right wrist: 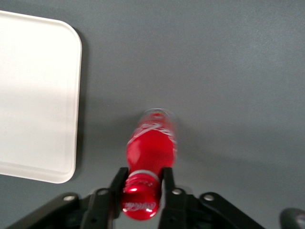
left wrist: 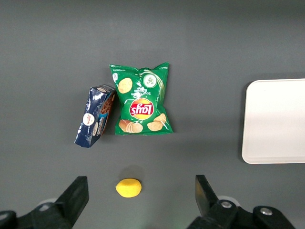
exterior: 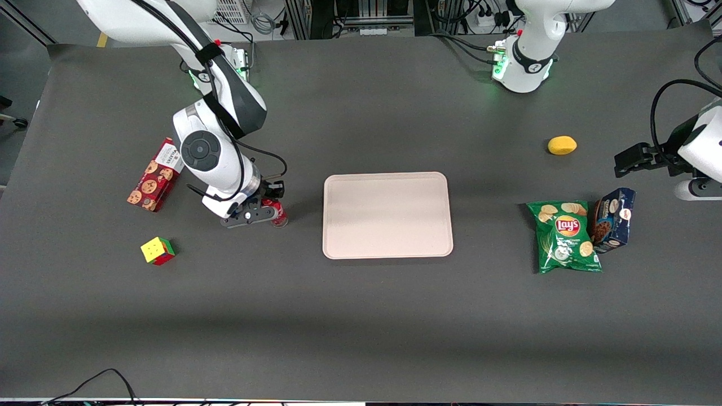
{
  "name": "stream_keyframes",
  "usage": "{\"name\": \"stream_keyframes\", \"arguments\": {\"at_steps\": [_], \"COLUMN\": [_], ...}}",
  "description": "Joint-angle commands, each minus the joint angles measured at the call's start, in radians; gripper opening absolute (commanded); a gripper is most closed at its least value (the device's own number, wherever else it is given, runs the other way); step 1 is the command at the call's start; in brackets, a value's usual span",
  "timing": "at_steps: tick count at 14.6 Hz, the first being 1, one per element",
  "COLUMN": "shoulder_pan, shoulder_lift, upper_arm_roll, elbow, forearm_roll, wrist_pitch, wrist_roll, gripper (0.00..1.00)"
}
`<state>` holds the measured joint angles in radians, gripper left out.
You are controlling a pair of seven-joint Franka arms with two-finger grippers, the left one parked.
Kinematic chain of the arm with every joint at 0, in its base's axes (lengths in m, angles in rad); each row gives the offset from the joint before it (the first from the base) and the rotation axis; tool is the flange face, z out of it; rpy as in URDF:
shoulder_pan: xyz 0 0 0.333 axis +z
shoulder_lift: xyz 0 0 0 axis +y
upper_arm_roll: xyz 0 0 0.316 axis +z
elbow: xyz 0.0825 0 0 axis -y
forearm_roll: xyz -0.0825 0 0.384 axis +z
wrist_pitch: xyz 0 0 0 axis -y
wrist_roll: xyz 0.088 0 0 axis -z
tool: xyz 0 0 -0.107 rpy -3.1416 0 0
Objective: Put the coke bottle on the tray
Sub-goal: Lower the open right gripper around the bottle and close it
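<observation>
The coke bottle stands on the dark tabletop, beside the tray on the side toward the working arm's end, with a strip of bare surface between the two. In the right wrist view the coke bottle is seen from above its red cap, and the gripper pinches it at the neck just below that cap, one dark finger pressed on each side. From the front, the gripper sits low over the bottle, with the white wrist of the right arm above it and slightly farther from the camera. The tray lies flat with its rounded corner near the bottle but not touching it. Toward the working arm's end of the tabletop lie a long red cookie box and, nearer the front camera than the box, a small colour cube. Toward the parked arm's end are a green chips bag, a dark blue cookie box touching the bag's edge, and a yellow lemon farther from the camera than both.
</observation>
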<state>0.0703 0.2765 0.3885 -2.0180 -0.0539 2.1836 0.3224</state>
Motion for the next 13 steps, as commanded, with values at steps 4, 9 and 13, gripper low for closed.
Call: {"name": "stream_keyframes", "arguments": {"at_steps": [4, 9, 13], "shoulder_pan": [-0.003, -0.001, -0.001], "shoulder_lift": [-0.002, -0.026, -0.062], "upper_arm_roll": [0.004, 0.013, 0.023], "elbow": [0.002, 0.172, 0.388], "forearm_roll": [-0.017, -0.015, -0.001], "wrist_pitch": [0.015, -0.212, -0.466], "wrist_roll": [0.012, -0.012, -0.057], "gripper": [0.00, 0.00, 0.00]}}
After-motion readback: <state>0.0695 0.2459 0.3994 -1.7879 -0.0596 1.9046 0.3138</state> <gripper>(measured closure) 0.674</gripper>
